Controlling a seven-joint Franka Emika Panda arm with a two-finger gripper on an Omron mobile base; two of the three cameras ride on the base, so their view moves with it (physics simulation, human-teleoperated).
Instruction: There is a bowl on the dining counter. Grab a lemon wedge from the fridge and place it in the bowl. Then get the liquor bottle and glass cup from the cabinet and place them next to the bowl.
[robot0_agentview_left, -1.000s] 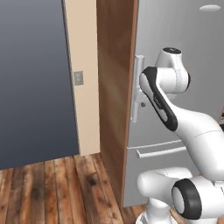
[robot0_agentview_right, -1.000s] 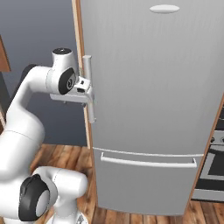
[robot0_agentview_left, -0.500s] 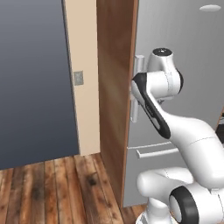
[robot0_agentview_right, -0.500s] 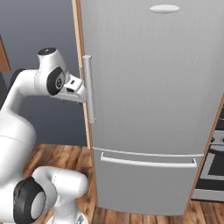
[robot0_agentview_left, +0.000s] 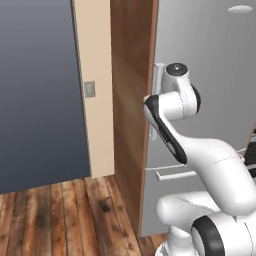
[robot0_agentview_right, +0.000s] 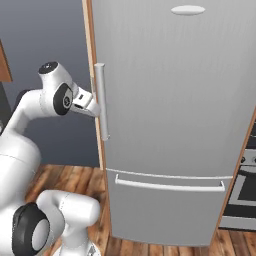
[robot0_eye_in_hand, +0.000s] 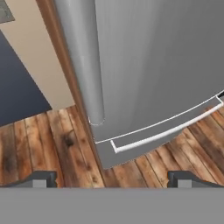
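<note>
Fridge door (robot0_agentview_right: 175, 95), tall and brushed grey steel, is standing shut, with its long vertical bar handle (robot0_agentview_right: 101, 102) running down the left edge beside a brown wooden side panel (robot0_agentview_left: 131, 115). Just left of that handle, the white arm's two-finger gripper (robot0_agentview_right: 91, 104) is hanging wide open, gripping nothing, while bare plank floor (robot0_agentview_left: 60, 215) is lying open below.
</note>
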